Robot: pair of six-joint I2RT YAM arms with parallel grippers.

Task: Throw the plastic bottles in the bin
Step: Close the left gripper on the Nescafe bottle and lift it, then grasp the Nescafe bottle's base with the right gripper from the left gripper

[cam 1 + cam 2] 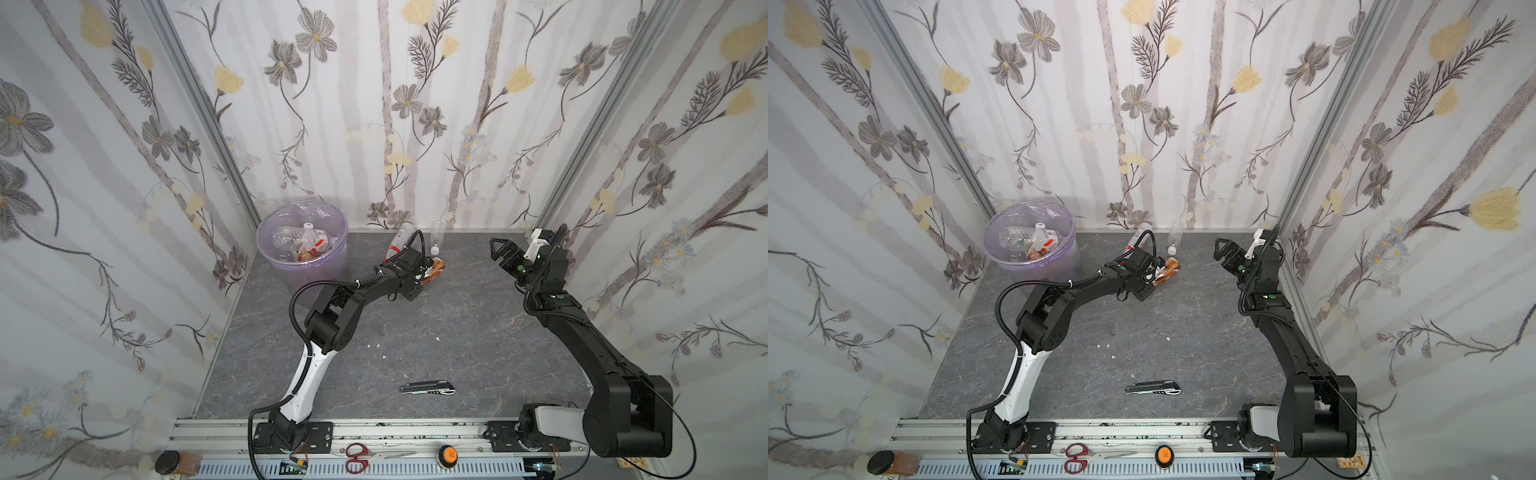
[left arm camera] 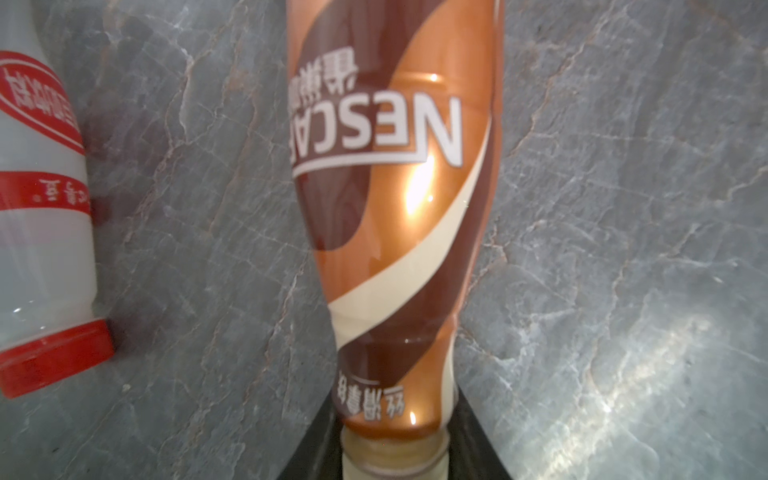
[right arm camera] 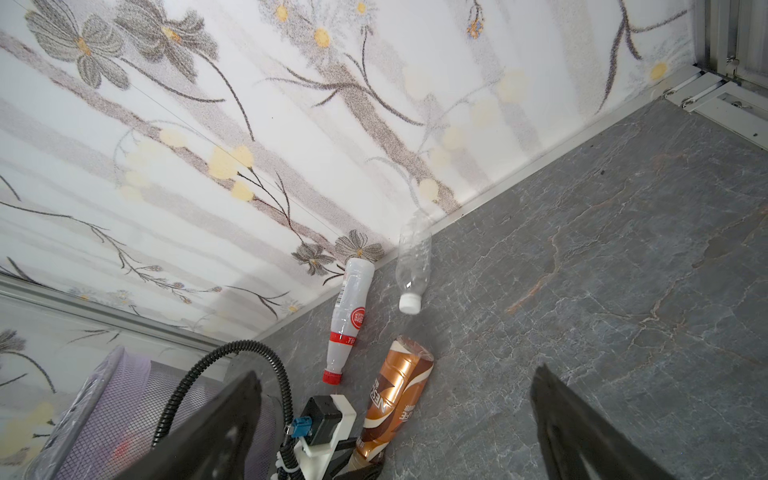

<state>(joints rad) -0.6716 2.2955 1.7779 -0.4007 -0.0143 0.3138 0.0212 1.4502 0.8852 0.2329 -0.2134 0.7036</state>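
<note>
Left tool pinches brown bottle at its stiff neck; body likely light, slick, dentable. Right tool wide, empty.

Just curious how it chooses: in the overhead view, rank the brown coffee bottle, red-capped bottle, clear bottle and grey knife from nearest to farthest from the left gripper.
From the left gripper:
1. brown coffee bottle, neck between the jaws.
2. red-capped bottle and clear bottle, by the back wall: too close to call.
3. grey knife, near the front rail.
</note>
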